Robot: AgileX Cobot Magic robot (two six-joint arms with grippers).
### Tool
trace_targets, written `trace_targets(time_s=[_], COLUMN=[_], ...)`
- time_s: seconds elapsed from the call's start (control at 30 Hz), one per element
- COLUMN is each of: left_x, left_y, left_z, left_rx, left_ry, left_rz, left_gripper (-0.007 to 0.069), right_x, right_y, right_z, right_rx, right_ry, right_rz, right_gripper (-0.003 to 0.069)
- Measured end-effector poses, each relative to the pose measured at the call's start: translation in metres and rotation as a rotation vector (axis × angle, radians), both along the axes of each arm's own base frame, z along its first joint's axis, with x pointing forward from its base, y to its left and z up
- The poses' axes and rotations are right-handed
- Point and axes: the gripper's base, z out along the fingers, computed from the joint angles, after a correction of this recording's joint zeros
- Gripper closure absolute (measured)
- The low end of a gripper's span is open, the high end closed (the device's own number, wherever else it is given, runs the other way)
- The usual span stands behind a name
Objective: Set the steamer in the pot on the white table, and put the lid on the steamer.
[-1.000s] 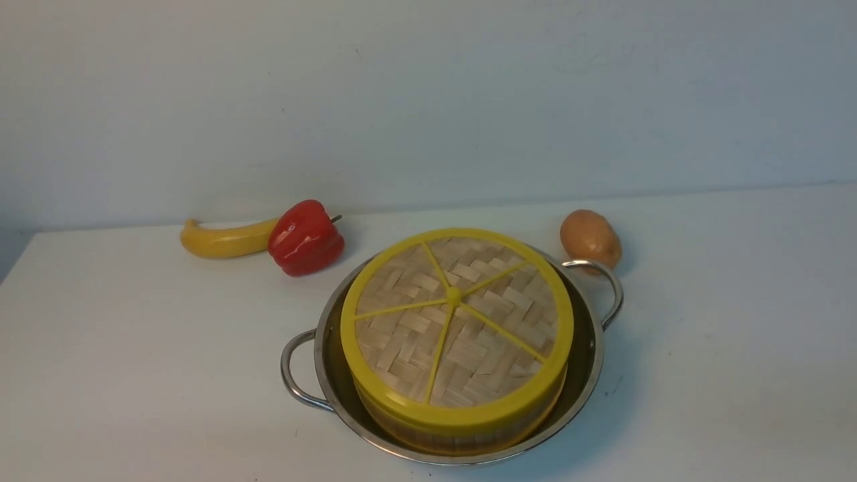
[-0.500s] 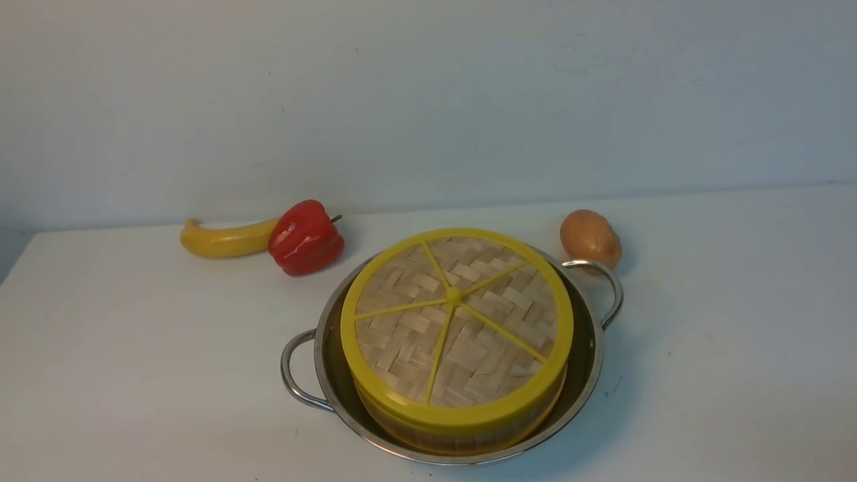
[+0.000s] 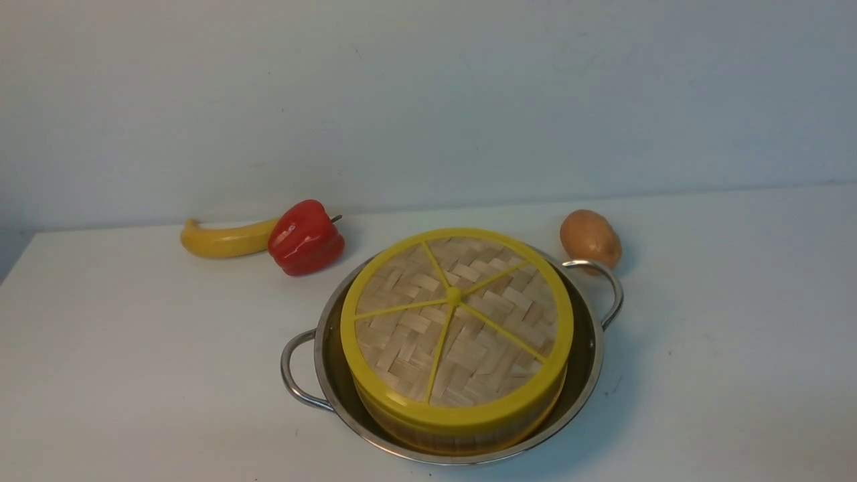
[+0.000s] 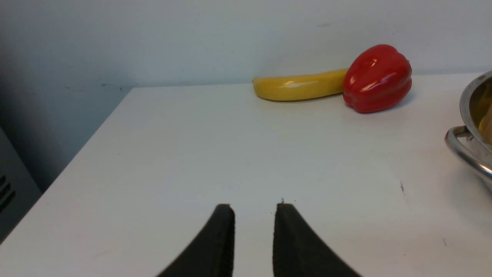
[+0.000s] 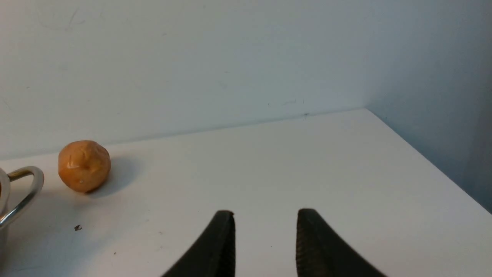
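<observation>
The steel pot [image 3: 589, 355] stands on the white table [image 3: 134, 375] near the front centre. The steamer [image 3: 462, 438] sits inside it, only its bamboo wall showing. The lid [image 3: 455, 321], a woven disc with yellow rim and spokes, lies on top of the steamer. No gripper shows in the front view. My left gripper [image 4: 253, 209] hovers over bare table left of the pot [image 4: 471, 127], jaws slightly apart and empty. My right gripper [image 5: 265, 215] hovers over bare table right of the pot handle [image 5: 23, 192], jaws apart and empty.
A yellow banana [image 3: 224, 239] and a red bell pepper [image 3: 304, 237] lie at the back left. A brown potato [image 3: 590, 237] lies behind the pot's right handle. The wall runs close behind. The table's left edge [image 4: 77, 161] and right edge [image 5: 423, 154] show in the wrist views.
</observation>
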Motion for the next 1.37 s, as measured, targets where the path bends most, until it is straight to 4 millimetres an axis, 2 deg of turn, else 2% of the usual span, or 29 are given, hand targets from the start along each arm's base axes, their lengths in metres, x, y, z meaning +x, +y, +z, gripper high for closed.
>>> trace_targets(time_s=[1.37], left_x=[0.0], left_y=[0.0], left_z=[0.0], left_rx=[0.0], left_ry=[0.0], left_rz=[0.0], left_gripper=[0.0414], right_x=[0.0], right_y=[0.0001], right_z=[0.0], right_rx=[0.026], right_ry=[-0.004], right_rz=[-0.003], right_gripper=[0.0418])
